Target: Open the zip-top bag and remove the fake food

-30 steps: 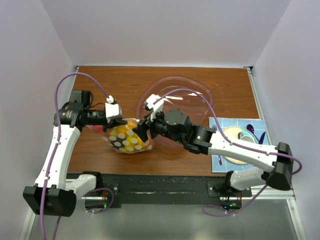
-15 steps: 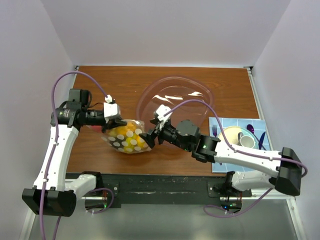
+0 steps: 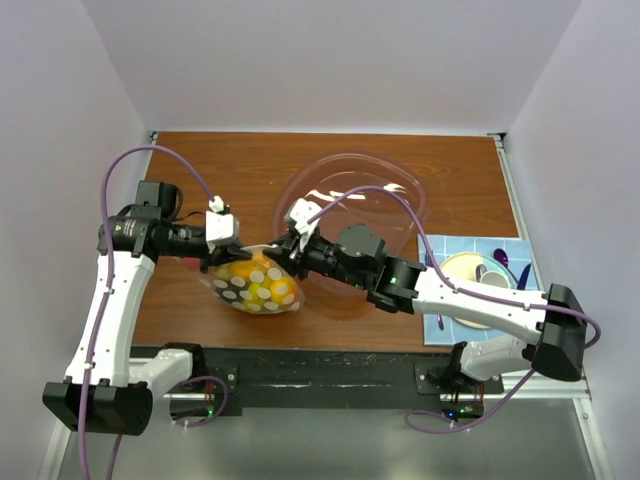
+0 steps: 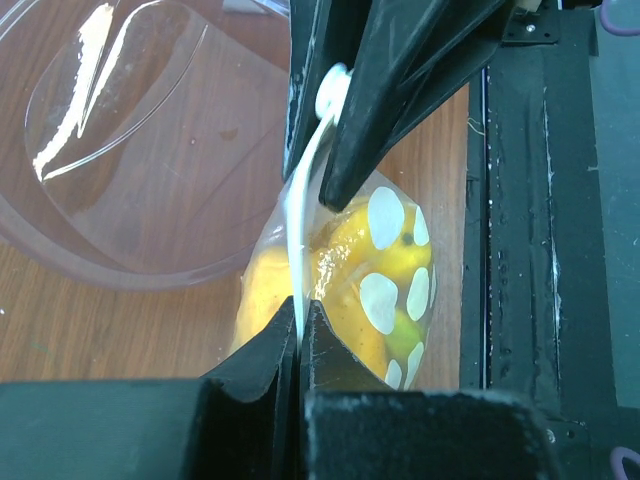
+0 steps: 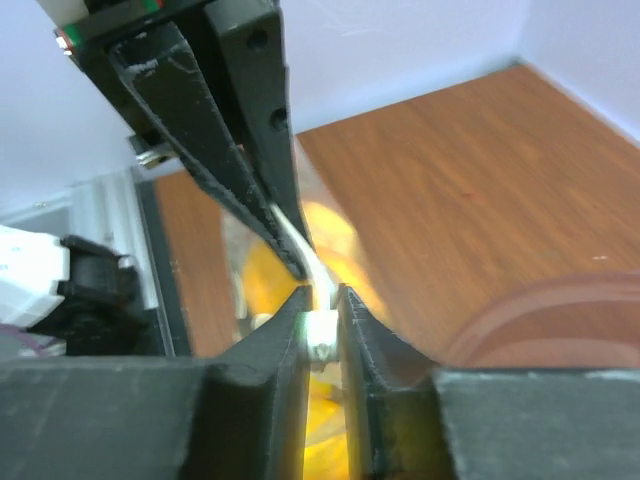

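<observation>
In the overhead view, a clear, floppy plastic zip-top bag (image 3: 262, 293) printed with white polka dots is seen toward the near edge of the brown wooden bench (image 3: 230, 165), left of its middle. Yellow and orange plastic toy food (image 3: 246, 273) is packed inside it. The bag's upper rim is pinched from the left by the left gripper (image 3: 226, 261) and from the right by the right gripper (image 3: 277, 250), the two close together. A large clear pinkish bowl (image 3: 345, 156) is set just behind the bag, near the bench's middle. A blue mat (image 3: 436, 250) with a plate lies at the near right corner.

In the left wrist view, the left gripper (image 4: 298, 326) is seen clamped tight on the bag's white top strip. The right gripper's black fingers (image 4: 385, 95) are closed on the same strip just above. The dotted bag (image 4: 385, 215) hangs beyond, yellow food (image 4: 345, 265) showing through, and the bowl (image 4: 120, 215) is beside it.

In the right wrist view, the right gripper (image 5: 322, 305) is seen nipped onto a white piece of the rim, with the left gripper's fingers (image 5: 235, 140) touching that rim just above. The food (image 5: 320, 235) is blurred.
</observation>
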Robot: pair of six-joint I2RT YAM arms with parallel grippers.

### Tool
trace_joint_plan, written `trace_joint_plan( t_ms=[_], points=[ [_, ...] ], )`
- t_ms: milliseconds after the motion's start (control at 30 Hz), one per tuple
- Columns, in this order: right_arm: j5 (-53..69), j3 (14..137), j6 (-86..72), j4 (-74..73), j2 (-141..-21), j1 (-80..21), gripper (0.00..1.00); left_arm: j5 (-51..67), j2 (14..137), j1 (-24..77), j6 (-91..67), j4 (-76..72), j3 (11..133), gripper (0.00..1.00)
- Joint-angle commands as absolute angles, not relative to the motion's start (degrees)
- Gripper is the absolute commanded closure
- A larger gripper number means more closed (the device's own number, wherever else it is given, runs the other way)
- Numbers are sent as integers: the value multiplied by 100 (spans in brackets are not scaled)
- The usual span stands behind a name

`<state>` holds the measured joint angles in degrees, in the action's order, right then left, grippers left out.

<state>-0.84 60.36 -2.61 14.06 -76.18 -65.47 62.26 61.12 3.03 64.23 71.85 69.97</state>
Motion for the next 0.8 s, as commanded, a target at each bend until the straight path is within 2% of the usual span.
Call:
trace_joint_plan(
  t_ms=[0,133,167,200,233,333,467,600,700,767],
  points=[
    [360,6302,-281,1161,-7734,-6451,85,6513,5950,272,6539,7251,7339,100],
    [343,6258,-343,1195,-7682,-6434,84,6574,5924,272,6592,7321,7365,100],
    [351,6275,-343,1187,-7673,-6434,90,6592,5924,272,6627,7356,7357,99],
    [378,6310,-334,1160,-7682,-6434,95,6618,5898,272,6679,7391,7339,89],
    [448,6389,-343,1099,-7690,-6434,98,6662,5854,272,6680,7383,7261,58],
    [632,6556,-404,994,-7778,-6434,100,6784,5714,272,6373,7024,7059,14],
    [835,6794,-509,791,-7936,-6434,100,7022,5607,281,6056,6636,7013,11],
    [958,6961,-589,634,-8077,-6434,100,7137,5695,343,6082,6636,6996,15],
    [1046,7171,-589,441,-8182,-6434,99,6953,5765,404,6178,6662,6821,25],
    [1063,7347,-563,335,-8235,-6434,99,6768,5818,448,6345,6784,6724,38]
  ],
)
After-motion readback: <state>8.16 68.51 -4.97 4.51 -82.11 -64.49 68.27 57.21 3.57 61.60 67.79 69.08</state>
